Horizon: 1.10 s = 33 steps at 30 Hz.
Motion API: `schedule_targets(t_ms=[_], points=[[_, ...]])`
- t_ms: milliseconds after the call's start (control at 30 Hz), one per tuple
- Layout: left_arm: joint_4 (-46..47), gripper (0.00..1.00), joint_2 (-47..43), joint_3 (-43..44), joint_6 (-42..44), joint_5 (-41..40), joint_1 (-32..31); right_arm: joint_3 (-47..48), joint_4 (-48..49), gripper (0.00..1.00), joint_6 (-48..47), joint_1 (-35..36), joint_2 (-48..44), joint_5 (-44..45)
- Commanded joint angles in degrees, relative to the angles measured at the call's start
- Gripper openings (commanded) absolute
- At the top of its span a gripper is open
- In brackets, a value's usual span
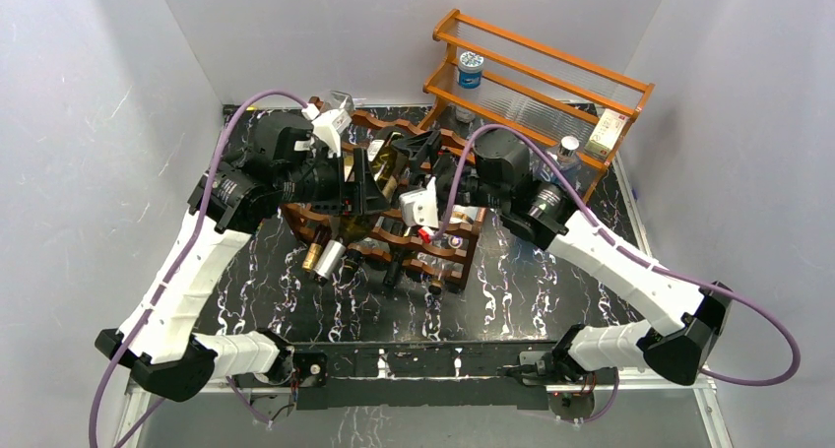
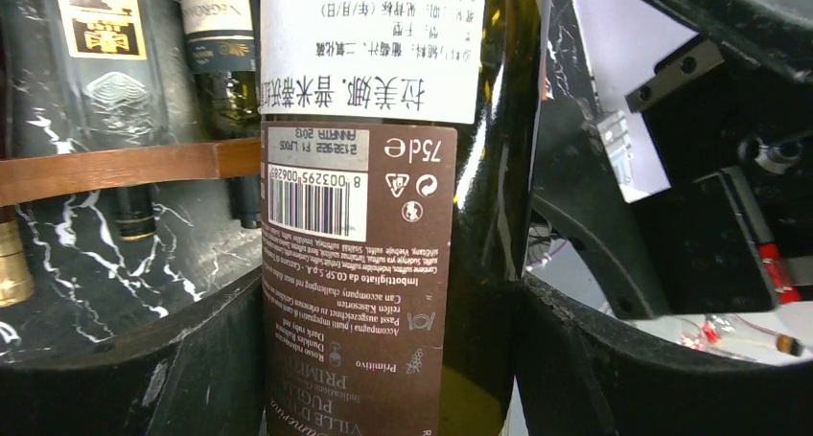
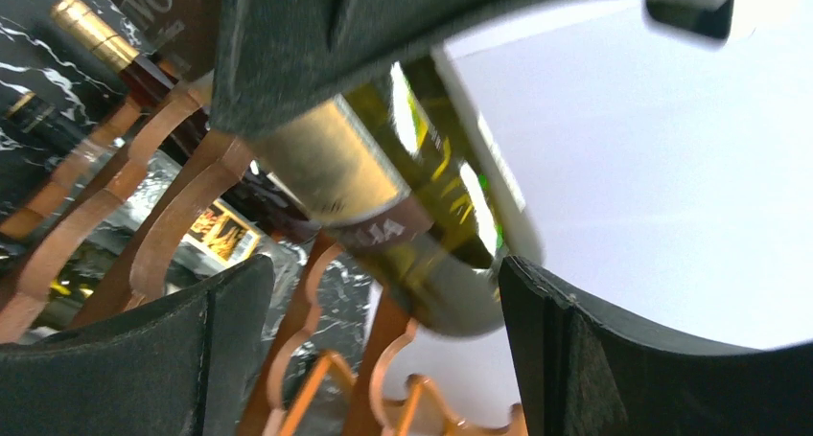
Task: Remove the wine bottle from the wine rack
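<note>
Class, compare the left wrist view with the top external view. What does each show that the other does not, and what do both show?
Only the left wrist view shows the barcode and the fine print on the back label. Only the top external view shows the left arm and right arm from base to wrist, and the orange shelf behind. Both show the wine bottle with the left gripper around it, and the wine rack holding other bottles.

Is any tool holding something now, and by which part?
The left tool grips the wine bottle by its labelled body; the right tool is open.
</note>
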Motion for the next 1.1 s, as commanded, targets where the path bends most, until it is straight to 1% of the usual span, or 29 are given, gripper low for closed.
schedule_targets(t_ms=[0,100,200,500,533,600,667,733,767,867,900,933,1000,1067], points=[[5.29,0.00,-2.07,0.11,-1.95,7.37,0.19,2.29,3.49,0.98,-12.42,1.24,1.76,1.00],[5.06,0.00,-1.76,-0.31,-1.72,9.02,0.14,3.13,2.20,0.98,-15.15,2.26,3.22,0.04],[4.60,0.00,-1.88,-0.25,-1.51,9.31,0.15,4.60,-1.25,0.98,-17.53,2.72,4.90,-1.40],[4.92,0.00,-0.69,-1.02,-1.37,11.53,0.21,2.12,2.32,0.98,-21.24,4.71,6.32,-1.83],[4.90,0.00,-0.48,-1.02,-1.37,11.54,0.18,1.47,2.86,0.97,-21.42,4.97,6.18,-1.92],[4.98,0.01,-0.17,-1.02,-1.29,11.54,0.16,0.79,2.94,0.92,-21.63,5.23,5.96,-1.95],[4.98,0.07,-0.06,-0.97,-1.28,10.83,0.15,-0.78,4.10,0.84,-21.45,5.29,5.45,-1.08],[5.41,0.16,-0.06,-1.06,-1.49,10.24,0.14,-3.73,7.91,0.69,-20.73,5.34,4.37,0.80],[5.71,0.20,-0.14,-1.10,-1.56,10.05,0.20,-5.13,10.16,0.64,-20.13,5.30,3.76,1.32],[5.74,0.25,0.09,-0.77,-1.59,8.84,0.17,-8.75,16.19,0.54,-18.09,5.20,2.30,2.39],[5.69,0.30,0.14,-0.50,-1.61,8.57,0.20,-9.70,17.81,0.51,-17.48,5.20,1.91,2.51],[5.81,0.37,0.12,-0.23,-1.60,8.19,0.16,-10.19,18.93,0.47,-16.53,5.13,1.57,2.45],[6.34,0.48,-0.21,0.40,-1.63,7.33,0.16,-10.73,21.02,0.42,-14.30,4.69,1.28,2.55],[7.09,0.65,-0.88,1.05,-1.55,6.38,0.16,-11.47,23.34,0.35,-11.91,4.13,1.27,3.26]])
